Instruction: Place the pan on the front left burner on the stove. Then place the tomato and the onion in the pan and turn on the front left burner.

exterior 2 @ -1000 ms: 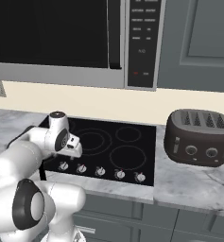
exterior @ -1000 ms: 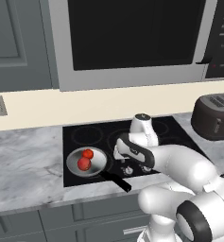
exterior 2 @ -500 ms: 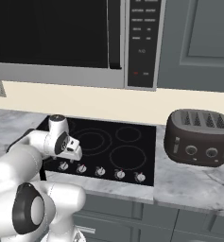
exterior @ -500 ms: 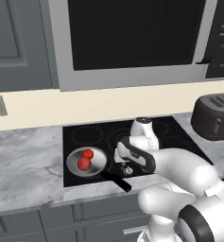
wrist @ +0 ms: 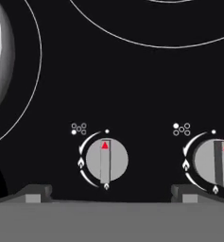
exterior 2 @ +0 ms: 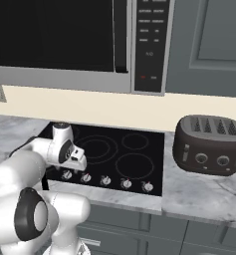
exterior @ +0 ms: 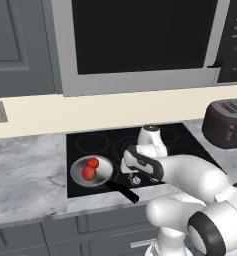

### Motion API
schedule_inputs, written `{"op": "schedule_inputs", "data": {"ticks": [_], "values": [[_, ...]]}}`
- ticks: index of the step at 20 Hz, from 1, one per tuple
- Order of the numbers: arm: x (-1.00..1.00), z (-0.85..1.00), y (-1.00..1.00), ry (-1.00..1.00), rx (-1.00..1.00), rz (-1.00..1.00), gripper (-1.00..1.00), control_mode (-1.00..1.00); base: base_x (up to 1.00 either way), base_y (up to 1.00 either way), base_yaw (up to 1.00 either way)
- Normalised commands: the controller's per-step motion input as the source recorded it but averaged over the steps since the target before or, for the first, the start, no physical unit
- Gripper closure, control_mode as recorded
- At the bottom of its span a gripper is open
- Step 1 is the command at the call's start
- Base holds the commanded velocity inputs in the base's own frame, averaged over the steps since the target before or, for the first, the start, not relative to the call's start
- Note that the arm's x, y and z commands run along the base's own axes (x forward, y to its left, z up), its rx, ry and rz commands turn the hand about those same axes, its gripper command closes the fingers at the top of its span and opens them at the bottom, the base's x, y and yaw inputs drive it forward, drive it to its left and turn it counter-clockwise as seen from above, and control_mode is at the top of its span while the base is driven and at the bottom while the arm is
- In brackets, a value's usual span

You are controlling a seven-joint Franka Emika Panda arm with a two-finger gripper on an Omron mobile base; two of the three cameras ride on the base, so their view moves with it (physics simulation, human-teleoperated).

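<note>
- Along the marble-patterned grey counter (exterior: 25, 175), a flat glossy black glass stove (exterior: 100, 142) lay flush with the stone, its surface marked with thin grey concentric rings.
- Above it hung a boxy microwave (exterior: 140, 40) with a dark smooth door, and to the right stood a rounded dark toaster (exterior 2: 209, 144) with slots on top.
- On the front left burner (wrist: 19, 94), whose thin ring showed beside it in the hand view, sat the round shallow silver-grey pan (exterior: 92, 171), its long straight black handle pointing toward the counter's front edge.
- Inside the pan lay the tomato (exterior: 93, 163), a small glossy bright-red ball, touching the onion (exterior: 88, 173), a duller pinkish-red ball nearer the front.
- Just right of the pan, the gripper (wrist: 108, 196) pointed down with its dark fingertips (wrist: 35, 193) spread wide, holding nothing.
- Between those tips sat a small round silver knob (wrist: 107, 160), with a raised bar and red triangle pointing up; a second like knob (wrist: 217, 163) stood beside it.
</note>
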Motion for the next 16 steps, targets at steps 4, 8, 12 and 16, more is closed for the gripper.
{"op": "schedule_inputs", "data": {"ticks": [4, 8, 12, 16], "values": [[0.01, -0.18, 0.00, 0.03, 0.00, 0.00, -1.00, -1.00, 0.00, 0.00, 0.00], [0.08, -0.12, 0.00, 0.02, 0.00, 0.00, -1.00, -1.00, 0.00, 0.00, 0.00], [0.20, 0.00, 0.00, 0.03, 0.00, 0.00, -1.00, -1.00, 0.00, 0.00, 0.00], [0.18, 0.00, 0.00, 0.06, 0.00, 0.00, -1.00, -1.00, 0.00, 0.00, 0.00]]}}
